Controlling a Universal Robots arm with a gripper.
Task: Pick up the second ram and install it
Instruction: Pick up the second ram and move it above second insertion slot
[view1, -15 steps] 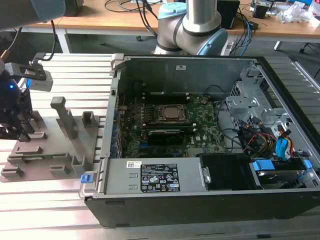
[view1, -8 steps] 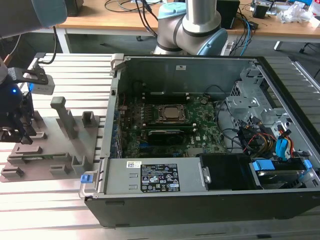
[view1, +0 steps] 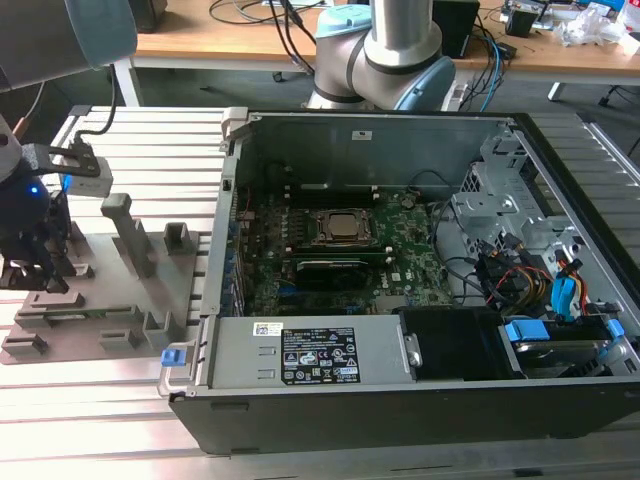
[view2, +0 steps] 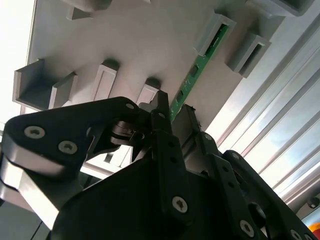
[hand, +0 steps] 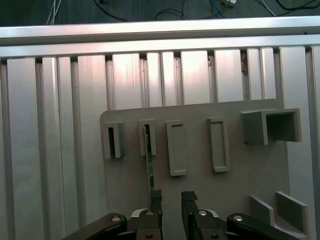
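Note:
The second ram (hand: 149, 159), a slim green strip, stands on edge in a slot of the grey holder tray (hand: 200, 195). In the second wrist view the ram (view2: 196, 67) runs from its slot down to my black fingertips. My gripper (hand: 171, 198) is open, a clear gap showing between its fingers (hand: 156, 199); the ram's near end sits level with one fingertip, and I see no clamping. In the exterior view the gripper (view1: 40, 272) hangs low over the tray (view1: 110, 300) at that view's left, beside the open computer case.
The open computer case (view1: 380, 400) fills the middle, with its green motherboard (view1: 410, 245), CPU socket (view1: 343, 228), power supply (view1: 310, 352) and cables by the drive bay (view1: 540, 280). The tray carries raised blocks (view1: 128, 232). A slatted aluminium table (hand: 60, 125) lies beneath.

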